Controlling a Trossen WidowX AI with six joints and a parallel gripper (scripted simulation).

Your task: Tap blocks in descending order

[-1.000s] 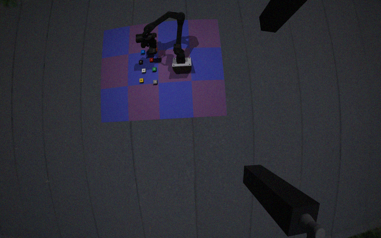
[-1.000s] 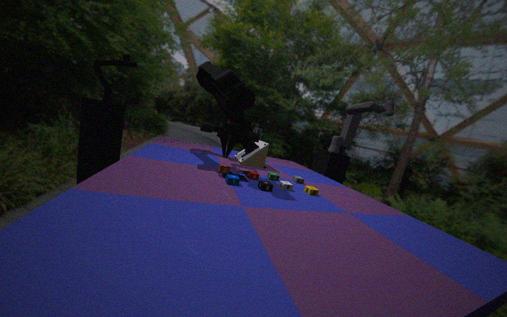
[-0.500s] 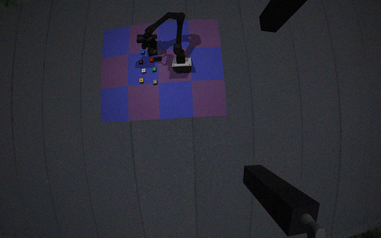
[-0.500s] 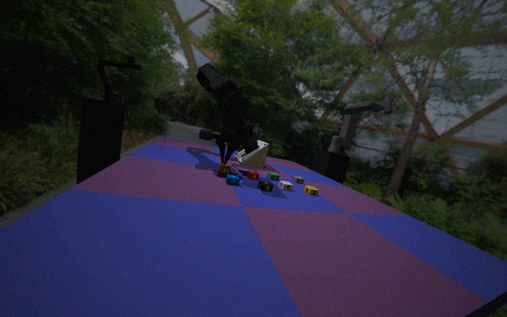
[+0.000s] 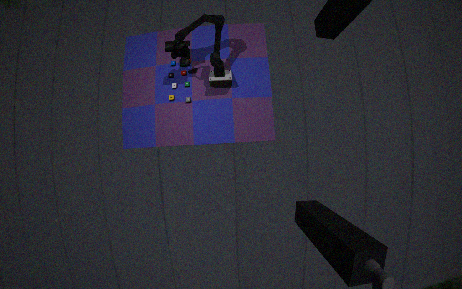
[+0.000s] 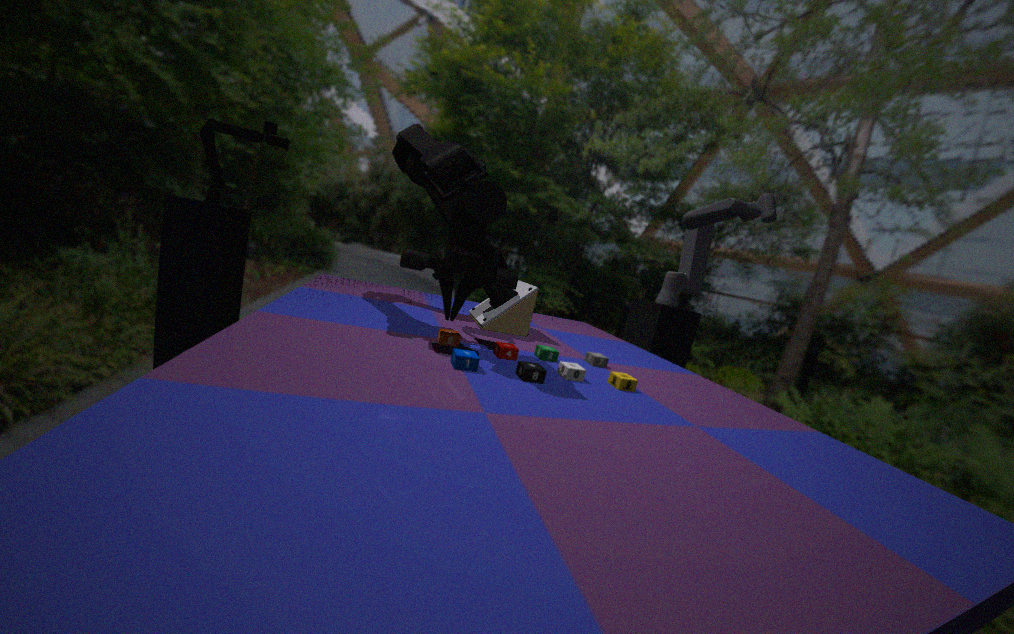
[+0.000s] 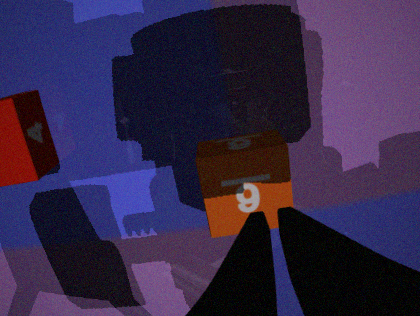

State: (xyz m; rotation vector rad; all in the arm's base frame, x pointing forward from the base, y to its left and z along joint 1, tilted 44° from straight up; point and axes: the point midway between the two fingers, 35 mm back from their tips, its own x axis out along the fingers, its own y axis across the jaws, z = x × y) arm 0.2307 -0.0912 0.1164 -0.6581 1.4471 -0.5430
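Observation:
My gripper (image 6: 450, 319) (image 7: 271, 222) is open and empty, its tips just above the orange block (image 6: 448, 337) (image 7: 220, 220). In the wrist view the orange block's digit looks like an upside-down underlined 6; the top view mostly hides this block behind the arm. The red block (image 5: 183, 72) (image 6: 506, 350) (image 7: 11, 145) shows a 4. The black block (image 5: 171, 75) (image 6: 530, 372) appears to show an 8. The blue block (image 5: 173, 63) (image 6: 465, 360), green block (image 5: 187, 83) (image 6: 546, 352), white block (image 5: 174, 85) (image 6: 571, 371), yellow block (image 5: 171, 97) (image 6: 622, 382) and grey block (image 5: 187, 99) (image 6: 595, 359) have digits too small to read surely.
The arm's pale base (image 5: 220, 79) (image 6: 515, 315) stands beside the blocks on the blue and purple checkered mat (image 5: 252, 119) (image 6: 299, 478). The arm's shadow falls across part of the mat. Dark pedestals (image 5: 337, 234) (image 6: 198, 284) stand away from the mat.

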